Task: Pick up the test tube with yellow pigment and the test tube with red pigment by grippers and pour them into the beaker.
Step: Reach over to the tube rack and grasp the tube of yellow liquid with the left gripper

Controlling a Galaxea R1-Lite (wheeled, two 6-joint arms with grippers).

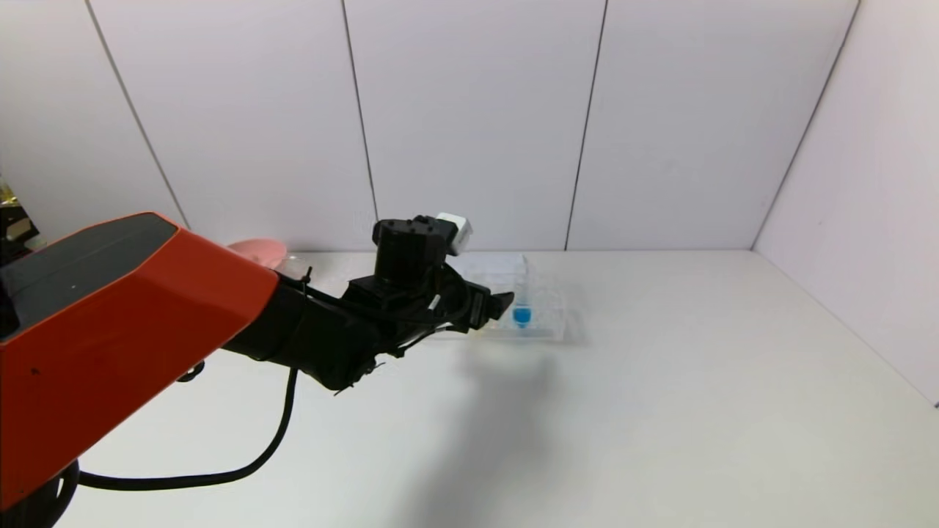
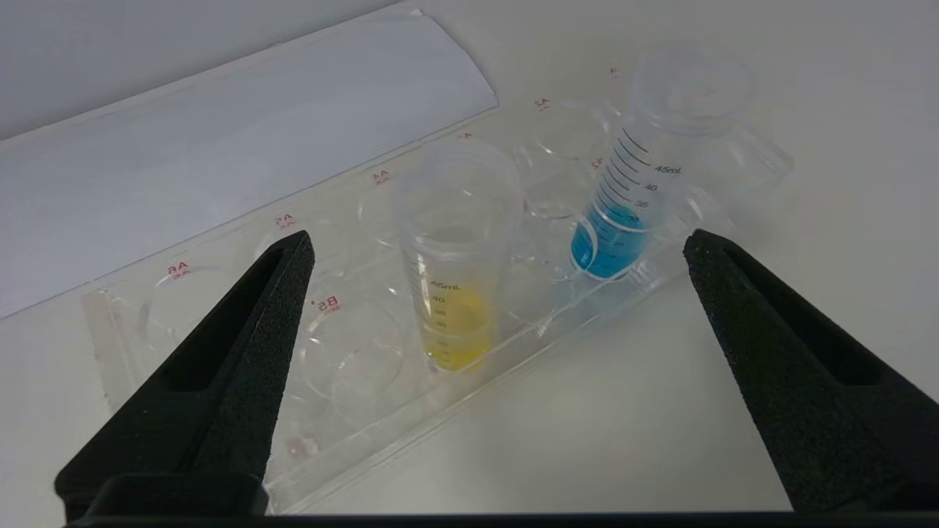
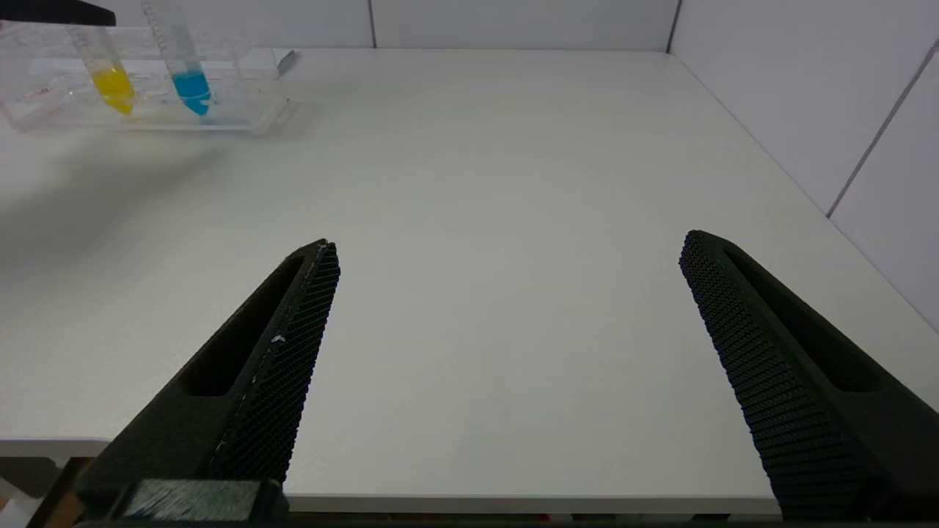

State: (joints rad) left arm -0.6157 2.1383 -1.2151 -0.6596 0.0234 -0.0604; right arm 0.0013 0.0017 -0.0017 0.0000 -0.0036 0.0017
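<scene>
The test tube with yellow pigment (image 2: 455,308) stands upright in a clear rack (image 2: 220,469); from the right wrist view it (image 3: 114,86) shows far off. My left gripper (image 2: 497,236) hovers just in front of the rack, open wide, with the yellow tube on the line between its fingers but farther out than their tips. In the head view this gripper (image 1: 493,304) covers the yellow tube. My right gripper (image 3: 508,240) is open and holds nothing, low over the table's near edge. The test tube with red pigment is out of view. A clear rim, apparently the beaker (image 1: 293,265), peeks out behind my left arm.
A tube with blue liquid (image 1: 521,315) (image 2: 612,235) stands in the same rack (image 1: 546,323), two slots from the yellow one. A pink bowl (image 1: 257,251) sits at the back left, partly behind my left arm. Walls close off the back and the right of the white table (image 1: 660,411).
</scene>
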